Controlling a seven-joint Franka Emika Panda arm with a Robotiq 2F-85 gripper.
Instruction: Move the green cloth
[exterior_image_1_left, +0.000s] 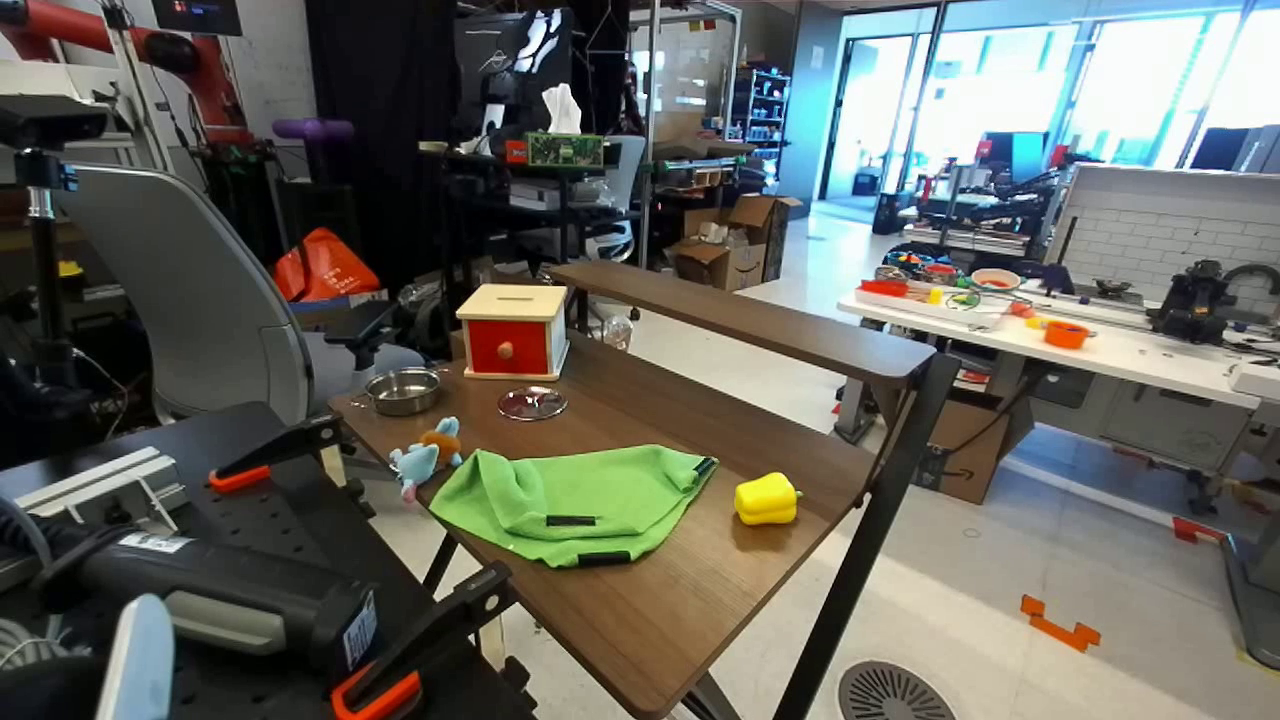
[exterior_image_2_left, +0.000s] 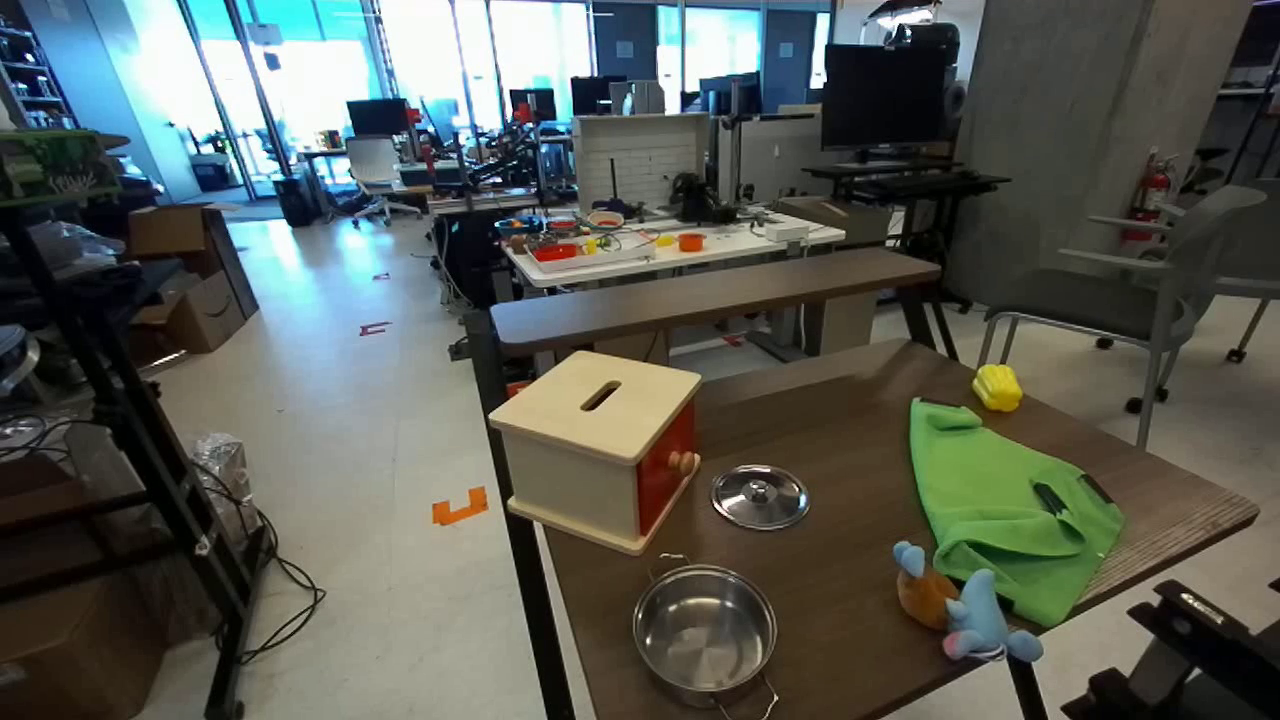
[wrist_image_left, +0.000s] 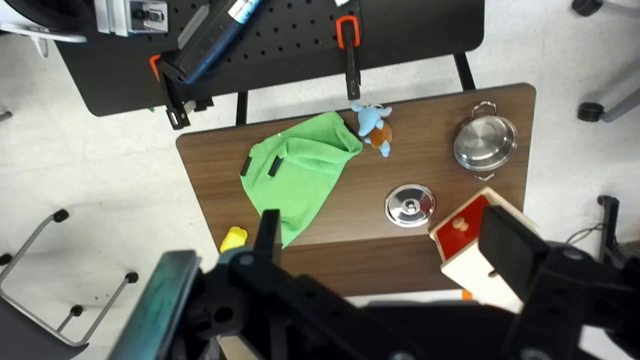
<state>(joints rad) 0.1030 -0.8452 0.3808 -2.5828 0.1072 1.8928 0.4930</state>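
From the wrist view, looking down on a brown table (wrist_image_left: 360, 185), we begin at the left with a yellow toy pepper (wrist_image_left: 233, 239) near the edge. Near it lies the green cloth (wrist_image_left: 300, 170), on the tabletop, ungrasped. We judge the step in hand to be the approach, the pick-up not yet made; the next move calls for shifting leftward in this view, descending onto the cloth and pinching a raised fold.

The cloth is bright lime green, rumpled and roughly four-sided, with a plump fold across one end and short black strips (exterior_image_1_left: 605, 559), clear in an exterior view, marking its edge and surface. One corner reaches the table's rim. Next comes a blue-and-brown plush toy (wrist_image_left: 371, 122), so close that we cannot tell whether the cloth touches it.

Right of centre, high above the table, the gripper (wrist_image_left: 385, 237) spreads its fingers (wrist_image_left: 510, 245) wide apart with nothing between them. Farther right we find a shiny lid (wrist_image_left: 410, 206), a red-fronted wooden box (wrist_image_left: 462, 232) partly behind one finger, and a silver pot (wrist_image_left: 485, 145).
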